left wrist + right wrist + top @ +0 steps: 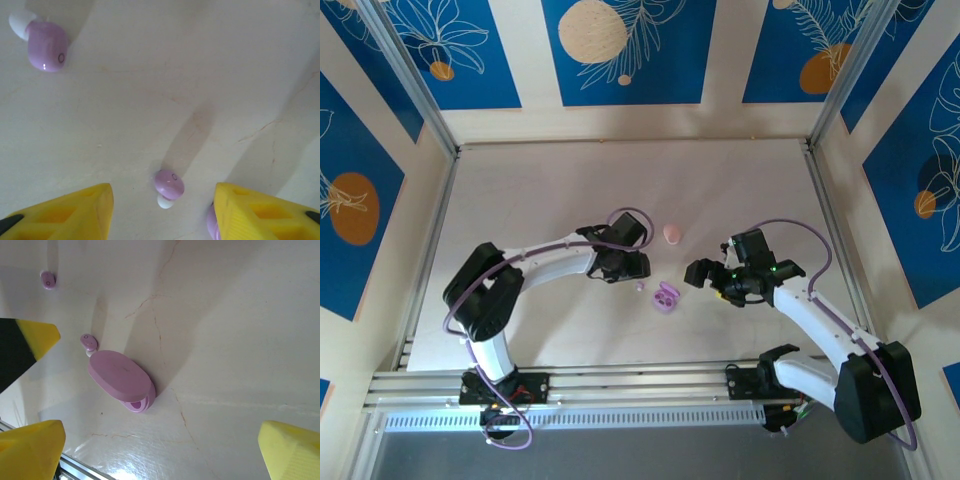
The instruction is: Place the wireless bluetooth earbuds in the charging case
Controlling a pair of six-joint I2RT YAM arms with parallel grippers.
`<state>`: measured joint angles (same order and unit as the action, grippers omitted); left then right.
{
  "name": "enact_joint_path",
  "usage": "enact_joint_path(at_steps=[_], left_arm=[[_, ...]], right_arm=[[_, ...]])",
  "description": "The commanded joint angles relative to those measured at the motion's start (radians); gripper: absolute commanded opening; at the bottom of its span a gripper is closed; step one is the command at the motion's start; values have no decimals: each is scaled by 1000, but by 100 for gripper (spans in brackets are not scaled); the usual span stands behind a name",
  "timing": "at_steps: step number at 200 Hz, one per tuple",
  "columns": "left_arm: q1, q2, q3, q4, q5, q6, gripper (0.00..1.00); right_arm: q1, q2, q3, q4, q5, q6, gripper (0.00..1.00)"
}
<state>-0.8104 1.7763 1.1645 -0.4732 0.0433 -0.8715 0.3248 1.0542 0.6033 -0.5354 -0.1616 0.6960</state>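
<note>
A purple charging case (666,297) lies open in the middle of the table, its lid (120,374) raised over the base. One purple earbud (169,183) with a white tip lies on the table just left of the case (212,226), between the yellow fingers of my left gripper (163,197). That gripper is open and touches nothing. The same earbud (89,342) sits by the case's far end in the right wrist view. A second purple earbud (46,45) lies farther off. My right gripper (705,272) hovers open to the right of the case, nothing between its fingers (31,449).
A pink oval object (671,233) lies behind the purple case. The left gripper's yellow finger (35,335) stands close to the case. Metal frame posts and printed walls ring the table (540,190); a rail (620,385) runs along the near edge.
</note>
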Motion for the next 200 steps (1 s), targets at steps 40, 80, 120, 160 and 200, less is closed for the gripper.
enact_joint_path(at_steps=[40, 80, 120, 160, 200], left_arm=[[-22, 60, 56, -93, -11, 46, 61], [-36, 93, 92, -150, -32, 69, 61], [-42, 106, 99, -163, -38, 74, 61], [-43, 114, 102, -171, -39, 78, 61], [-43, 117, 96, -161, -25, 77, 61]], right_arm=[[-9, -20, -16, -5, -36, -19, 99], [-11, -24, -18, -4, -41, -17, 99], [-12, -25, -18, -2, -44, -18, 99], [-13, -26, -19, 0, -49, -17, 99], [-13, -28, -22, -1, -50, -17, 99]])
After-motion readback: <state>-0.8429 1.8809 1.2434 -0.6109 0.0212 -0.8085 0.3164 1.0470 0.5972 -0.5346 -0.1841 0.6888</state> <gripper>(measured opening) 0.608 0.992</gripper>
